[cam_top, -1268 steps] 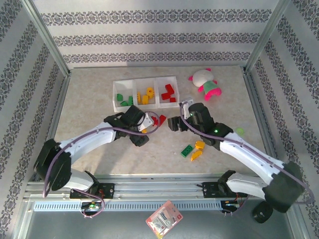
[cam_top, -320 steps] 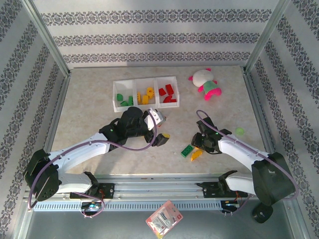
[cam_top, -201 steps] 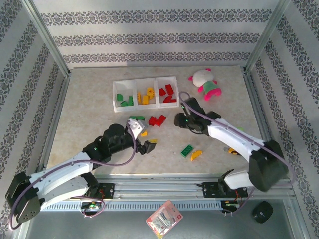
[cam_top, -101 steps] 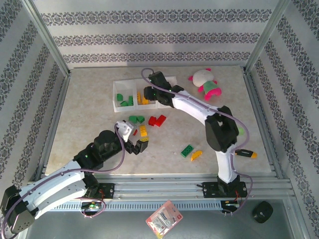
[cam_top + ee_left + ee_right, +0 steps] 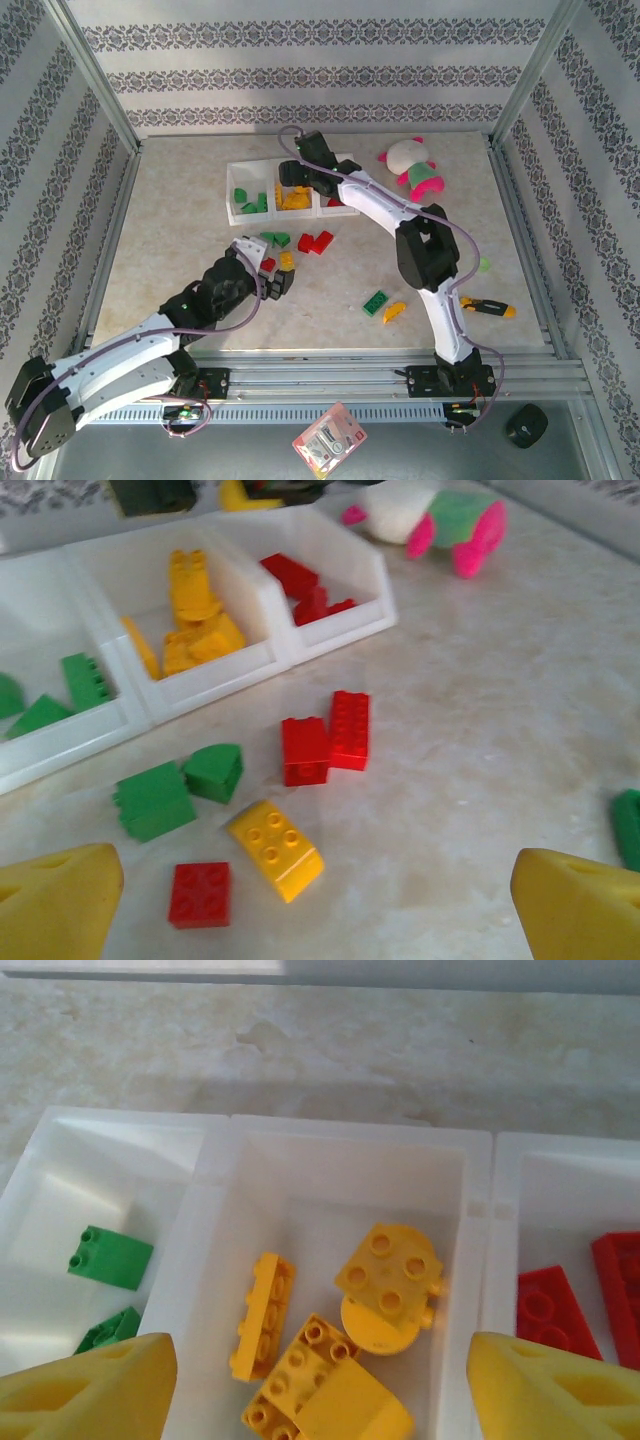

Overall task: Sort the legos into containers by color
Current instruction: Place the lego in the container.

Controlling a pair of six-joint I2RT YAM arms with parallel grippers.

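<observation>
**Tray** [image 5: 231, 192]: three joined compartments, upper centre of the overhead view, on the bench [image 5: 170, 230]. It holds green, yellow and red bricks, left to right.

**Right tool** [image 5: 320, 1388]: fingers spread wide and empty, directly over the middle compartment's yellow bricks [image 5: 388, 1285].

**Left tool** [image 5: 318, 895]: fingers spread wide and empty, above the loose cluster in front of the tray.
- yellow brick [image 5: 275, 848]
- small red brick [image 5: 200, 893]
- red pair [image 5: 325, 742], touching
- green pair [image 5: 175, 788]

**Also loose:** green brick [image 5: 375, 302] and yellow wedge [image 5: 394, 312], lower centre of the overhead view.

**Hazards:**
- The cluster is tightly packed, so closing on the yellow brick may also catch or scatter the small red brick.
- The right tool sits close to the tray walls, so a low exit could snag and drag the tray.
</observation>
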